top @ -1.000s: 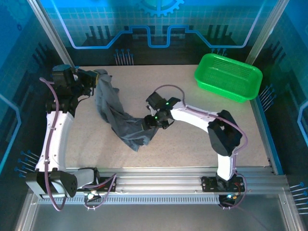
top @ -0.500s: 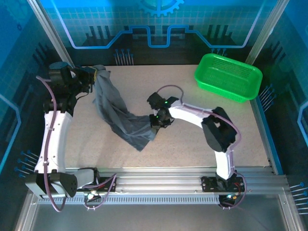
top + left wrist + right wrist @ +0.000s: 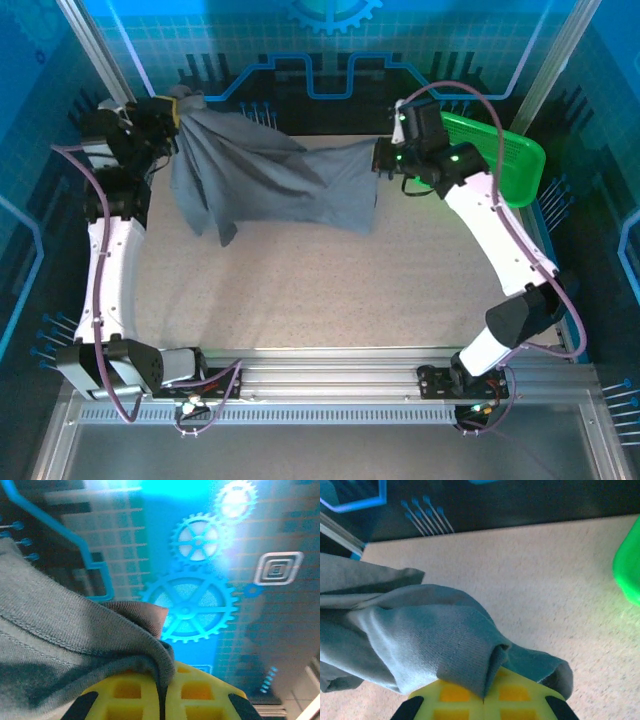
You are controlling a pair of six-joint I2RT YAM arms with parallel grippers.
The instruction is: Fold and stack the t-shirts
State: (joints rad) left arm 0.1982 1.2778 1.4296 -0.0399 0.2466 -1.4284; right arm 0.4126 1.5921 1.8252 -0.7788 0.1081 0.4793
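**From above**, we see the dark slate-grey t-shirt [image 3: 270,180] stretched between the two arms over the far half of the speckled surface [image 3: 330,290]. The left fingers [image 3: 172,110] pinch one end at the far left. The right fingers [image 3: 382,160] pinch the other end, just beside the green basket [image 3: 505,165]. The cloth sags between them, and a flap hangs lower on the left; we cannot tell whether it touches the surface.

**At the left wrist**, the yellow left fingers [image 3: 172,687] are pressed together on a stitched edge of the t-shirt [image 3: 60,630]. The fabric rises out of the seam between the pads and spreads away to the left of the frame.

**At the right wrist**, the right fingers [image 3: 497,695] are clamped together on a bunched fold of the t-shirt [image 3: 420,635]. The cloth trails off to the left above the surface [image 3: 530,570]. The basket [image 3: 630,570] shows at the right edge, apart from the cloth.
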